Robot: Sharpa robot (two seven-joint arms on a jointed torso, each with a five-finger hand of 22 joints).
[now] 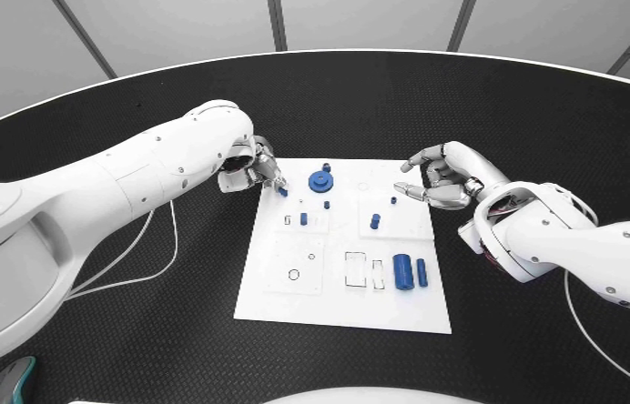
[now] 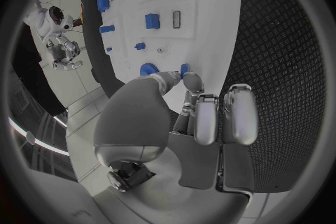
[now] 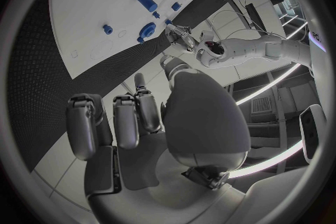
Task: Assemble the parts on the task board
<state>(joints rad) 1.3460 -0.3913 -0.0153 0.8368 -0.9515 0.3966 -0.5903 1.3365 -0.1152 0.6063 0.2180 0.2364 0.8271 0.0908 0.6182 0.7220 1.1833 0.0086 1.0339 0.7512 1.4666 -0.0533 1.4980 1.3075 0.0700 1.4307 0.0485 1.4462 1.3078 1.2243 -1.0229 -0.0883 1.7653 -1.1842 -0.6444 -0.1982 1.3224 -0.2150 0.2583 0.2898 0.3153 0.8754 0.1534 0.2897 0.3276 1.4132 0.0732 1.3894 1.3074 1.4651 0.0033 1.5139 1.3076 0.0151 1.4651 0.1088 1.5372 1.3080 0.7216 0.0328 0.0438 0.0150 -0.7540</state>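
The white task board lies in the middle of the black table. At its far left corner my left hand pinches a small blue part between thumb and finger, just above the board; the left wrist view shows this part at the fingertips. A round blue part stands close beside it. Short blue pegs stand mid-board, and two blue cylinders lie at the near right. My right hand hovers at the board's far right edge, fingers curved and apart, holding nothing.
Outlined slots and small holes mark the board's near half. A white cable trails over the table on the left. Black table surface stretches beyond the board to a white rim.
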